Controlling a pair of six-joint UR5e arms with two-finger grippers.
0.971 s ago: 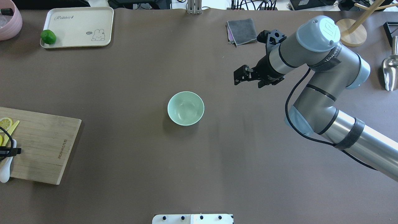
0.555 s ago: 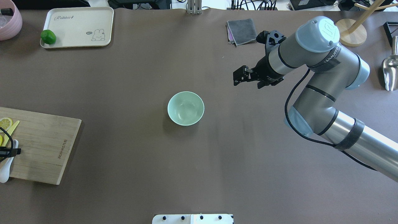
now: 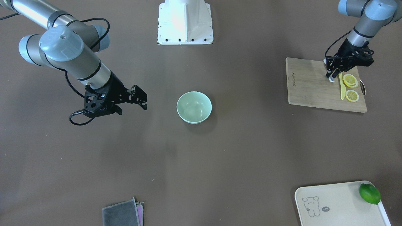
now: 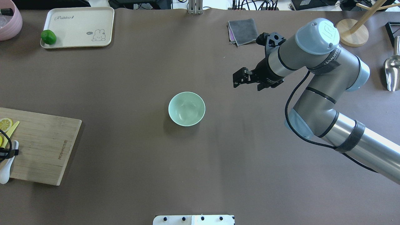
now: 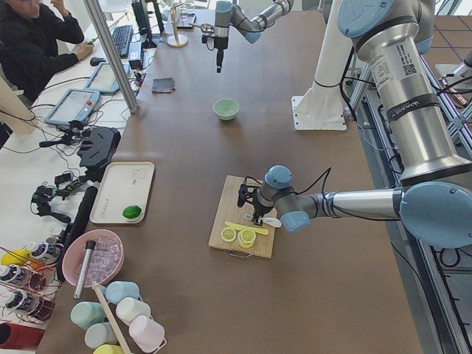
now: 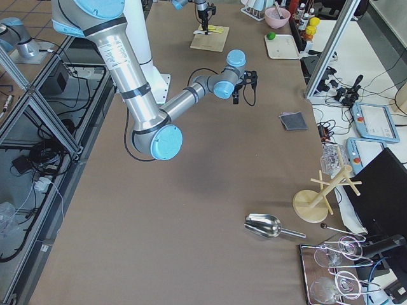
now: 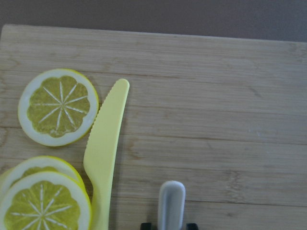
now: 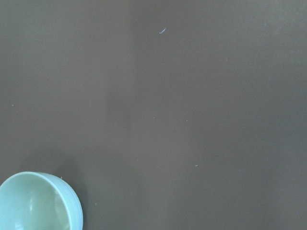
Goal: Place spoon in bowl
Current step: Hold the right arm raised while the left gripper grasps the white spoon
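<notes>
The white spoon (image 4: 5, 173) lies at the middle of the cutting board's near edge, its scoop over the board's edge. My left gripper (image 4: 7, 152) is still closing around the spoon's handle, which shows between the fingertips in the left wrist view (image 7: 171, 203). The empty mint-green bowl (image 4: 187, 108) stands in the middle of the table, far to the right of the spoon. My right gripper (image 4: 239, 78) hangs open and empty above the table, beyond and to the right of the bowl (image 8: 36, 203).
A yellow knife (image 7: 103, 148) and lemon slices (image 7: 58, 106) lie beside the spoon on the board. A tray (image 4: 78, 26) with a lime (image 4: 48, 37) is at the far left. A grey cloth (image 4: 243, 31) and a metal scoop (image 4: 392, 72) are at the far right.
My left gripper has closed a little. My right gripper has drifted a little left and nearer to the robot.
</notes>
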